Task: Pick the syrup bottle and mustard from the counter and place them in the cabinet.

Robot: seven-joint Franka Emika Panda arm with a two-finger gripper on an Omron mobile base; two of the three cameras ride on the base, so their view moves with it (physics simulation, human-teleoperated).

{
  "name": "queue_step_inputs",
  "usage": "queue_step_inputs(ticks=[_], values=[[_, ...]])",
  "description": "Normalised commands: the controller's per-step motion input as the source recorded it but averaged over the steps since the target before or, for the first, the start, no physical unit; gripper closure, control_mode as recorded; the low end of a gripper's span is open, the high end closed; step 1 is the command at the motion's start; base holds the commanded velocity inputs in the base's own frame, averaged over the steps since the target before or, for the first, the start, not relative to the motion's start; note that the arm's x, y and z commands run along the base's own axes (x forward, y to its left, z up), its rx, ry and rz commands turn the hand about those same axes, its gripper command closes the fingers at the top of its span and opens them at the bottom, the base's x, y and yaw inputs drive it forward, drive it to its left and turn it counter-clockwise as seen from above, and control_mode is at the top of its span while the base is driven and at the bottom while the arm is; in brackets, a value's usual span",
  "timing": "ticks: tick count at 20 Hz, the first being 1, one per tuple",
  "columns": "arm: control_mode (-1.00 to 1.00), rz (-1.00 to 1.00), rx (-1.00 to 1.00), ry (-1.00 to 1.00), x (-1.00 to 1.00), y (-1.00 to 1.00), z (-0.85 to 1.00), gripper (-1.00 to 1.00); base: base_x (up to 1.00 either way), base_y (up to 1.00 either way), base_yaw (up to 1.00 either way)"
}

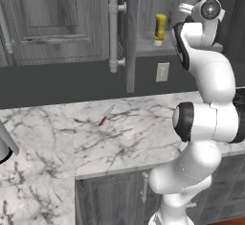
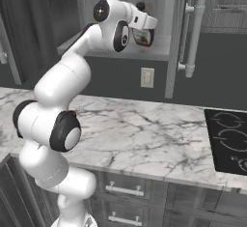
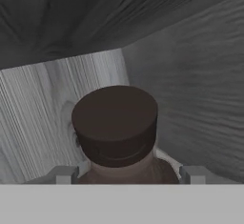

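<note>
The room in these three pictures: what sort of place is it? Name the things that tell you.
A kitchen, rendered. A veined marble counter runs under a grey wall cabinet, a black cooktop is set into it, and a knife lies on it.

white rounded arm (image 1: 210,90), dark joint bands.

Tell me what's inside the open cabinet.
The mustard stands upright on the cabinet shelf. The syrup bottle is inside too, between the pincer fingers; the arm covers whatever lies beside it.
</note>
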Motion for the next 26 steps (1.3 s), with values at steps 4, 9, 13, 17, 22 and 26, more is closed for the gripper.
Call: queue_step_inputs(ticks=[4, 9, 13, 17, 22, 26], values=[[-1.00, 0.00, 0.00, 0.03, 0.17, 0.07, -0.12, 1.00, 0.00, 0.00, 0.00], [-1.00, 0.00, 0.00, 0.00, 0.13, 0.03, -0.14, 1.00, 0.00, 0.00, 0.00], [-1.00, 0.00, 0.00, 0.00, 0.17, 0.02, -0.12, 1.00, 0.00, 0.00, 0.00], [-1.00, 0.01, 0.00, 0.00, 0.19, 0.00, -0.15, 1.00, 0.00, 0.00, 0.00], [-1.00, 0.03, 0.00, 0.00, 0.04, 0.00, -0.11, 1.00, 0.00, 0.00, 0.00], [-1.00, 0.02, 0.00, 0.00, 0.10, 0.00, -0.13, 1.00, 0.00, 0.00, 0.00]])
